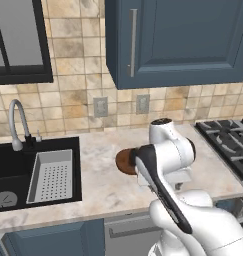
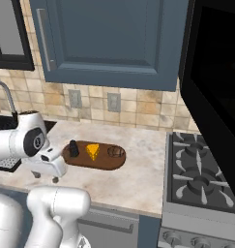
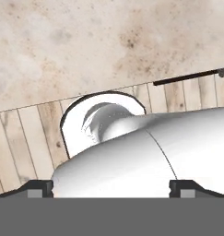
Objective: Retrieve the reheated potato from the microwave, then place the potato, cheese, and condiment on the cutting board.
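- The cutting board [image 2: 97, 160] lies flat on the pale marbled counter [image 2: 133, 184], its long side running left to right, between the sink side and the stove [image 2: 201, 179].
- On the board's left end stands the condiment [image 2: 73, 148], a small dark bottle, upright.
- Just right of it, near the middle of the board, sits the yellow cheese [image 2: 93, 151] wedge, close to the bottle; whether they touch I cannot tell.
- The potato [image 2: 116, 152] rests on the board's right end, a little apart from the cheese.
- In the left base view one rounded brown end of the board [image 1: 124, 161] peeks out from behind the white arm, which hides the rest of it and the food.
- The microwave [image 2: 211, 82] hangs at the upper right above the stove, its dark door swung open toward the room.
- The gripper [image 3: 111, 188] shows in the hand view as two dark finger tips at the bottom, set wide apart with nothing between them; the camera looks down across the counter edge and wooden floor planks.
- The gripper sits above the level of the counter, near its front edge, well apart from the board.
- A black sink [image 1: 35, 172] with a white perforated tray [image 1: 50, 175] and a curved faucet [image 1: 15, 125] lies to the left on the counter.
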